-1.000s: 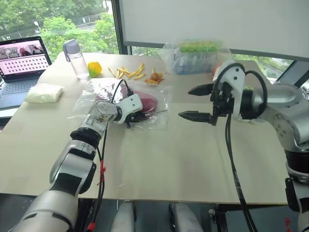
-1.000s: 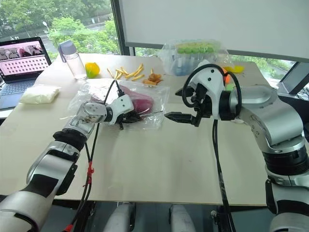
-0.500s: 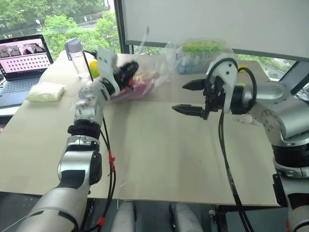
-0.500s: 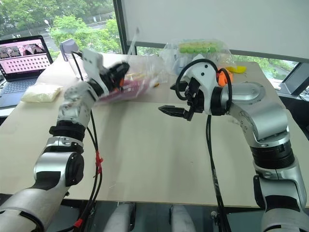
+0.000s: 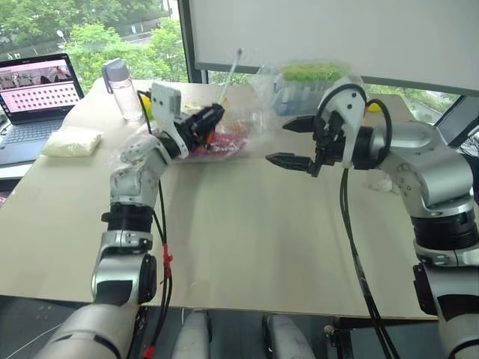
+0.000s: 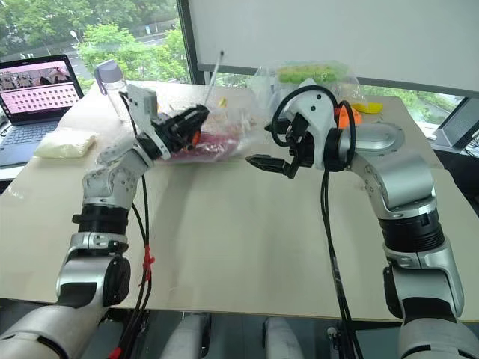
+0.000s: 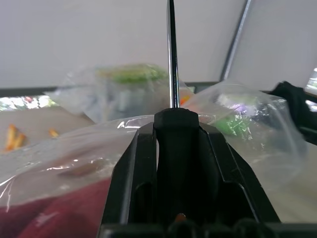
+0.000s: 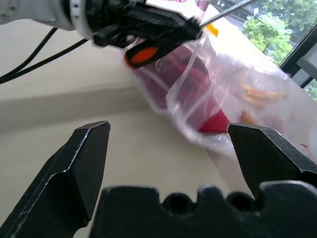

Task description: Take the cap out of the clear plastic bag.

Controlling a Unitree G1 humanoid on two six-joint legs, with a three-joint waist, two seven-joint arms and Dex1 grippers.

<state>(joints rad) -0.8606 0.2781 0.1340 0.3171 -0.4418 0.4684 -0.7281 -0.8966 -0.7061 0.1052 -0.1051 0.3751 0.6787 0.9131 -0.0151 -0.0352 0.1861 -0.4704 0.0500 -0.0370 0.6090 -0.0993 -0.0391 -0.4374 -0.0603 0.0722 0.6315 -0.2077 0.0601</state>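
My left gripper [image 5: 208, 120] is shut on a screwdriver and holds the clear plastic bag [image 5: 238, 126] up off the table along with it. The bag hangs crumpled from the fingers [image 7: 173, 163], its lower end near the tabletop. Inside it lies the dark red cap [image 6: 200, 143], seen through the plastic as a red mass [image 8: 190, 82]. My right gripper [image 5: 281, 142] stands open just to the right of the bag, level with it, with nothing between its fingers [image 8: 86, 163]. It points at the bag and is clear of the plastic.
At the far left stand a laptop [image 5: 37, 86], a water bottle [image 5: 120, 90] and a white pouch [image 5: 69, 142]. Behind the bag sits a clear-wrapped tray with green items [image 5: 307, 81]. Orange and yellow items [image 6: 365, 107] lie far right. The table [image 5: 247, 239] is bare near me.
The left gripper lifted the bag with the cap off the table and rolled its wrist. The right gripper stayed open and edged slightly towards the bag.
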